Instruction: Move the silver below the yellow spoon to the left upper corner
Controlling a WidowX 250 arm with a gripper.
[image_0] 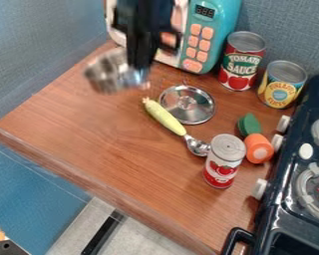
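Observation:
The black gripper [139, 78] hangs down from the top edge, at the upper left of the work surface. It is shut on a silver pot [107, 71] by its right side; both look blurred, and the pot appears tilted. A spoon with a yellow handle [163, 117] lies slanting across the middle of the table, its metal bowl toward the lower right. Beside the yellow handle, a round silver lid [193, 105] rests on the wood, to the right of the gripper.
Behind the gripper stands a teal toy microwave [203, 37]. Tomato sauce [242, 61] and pineapple [282, 84] cans are at the back right. A red-and-white can [224, 161], an orange piece [258, 148] and a green piece [249, 124] sit near the stove [282, 219]. The wooden table [115, 144] meets a left wall.

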